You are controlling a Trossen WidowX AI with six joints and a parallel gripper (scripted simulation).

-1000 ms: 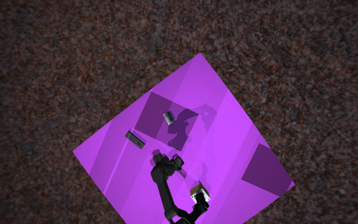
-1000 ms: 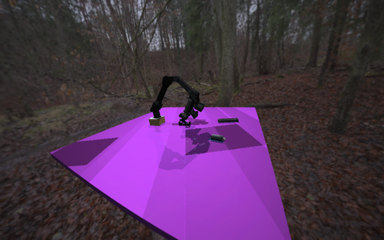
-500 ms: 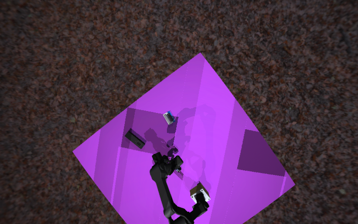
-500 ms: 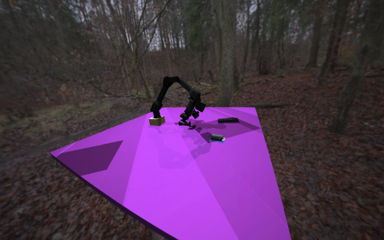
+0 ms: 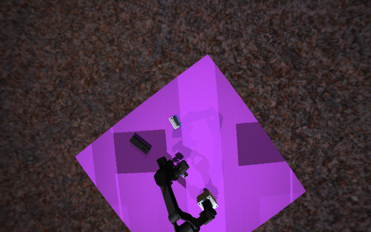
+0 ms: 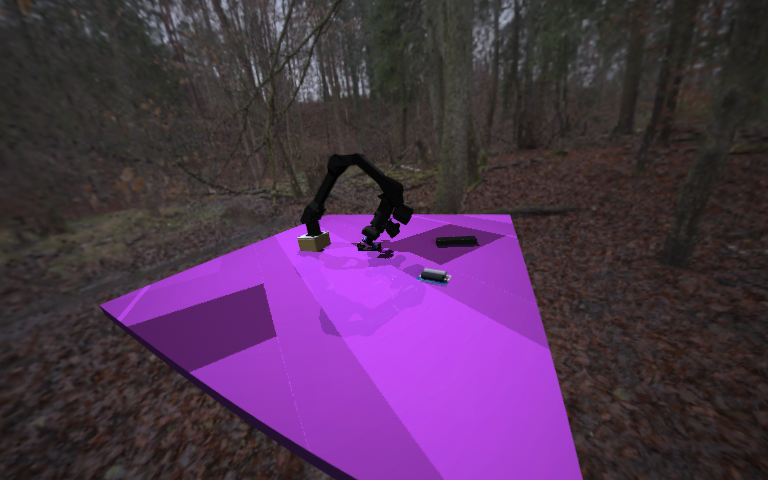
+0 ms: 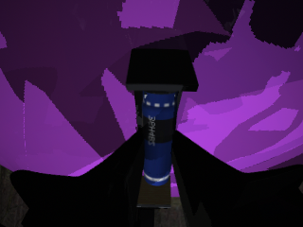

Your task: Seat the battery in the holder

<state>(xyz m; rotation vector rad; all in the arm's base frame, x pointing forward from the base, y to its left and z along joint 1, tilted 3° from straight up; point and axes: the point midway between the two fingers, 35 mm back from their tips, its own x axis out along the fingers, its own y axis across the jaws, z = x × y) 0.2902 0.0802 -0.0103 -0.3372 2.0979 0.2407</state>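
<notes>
The blue battery (image 7: 157,163) with a black band and white rings lies lengthwise over the black holder (image 7: 162,68) (image 6: 369,247). My gripper (image 7: 157,136) (image 6: 369,240) is shut on the battery, one finger on each long side, low over the table. In the wrist view the battery's far end meets the holder's raised black end; the spring is hidden there. Beyond the battery's near end a brownish strip of the holder shows uncovered. Whether the battery is flat or slightly tilted cannot be told. In the top and exterior views the arm hides most of it.
A black bar-shaped block (image 5: 139,144) (image 6: 456,241) lies beyond the gripper. A small grey and white part on a blue board (image 5: 175,122) (image 6: 434,275) lies farther from the arm's base. The arm stands on a tan and white block (image 5: 202,195) (image 6: 314,242).
</notes>
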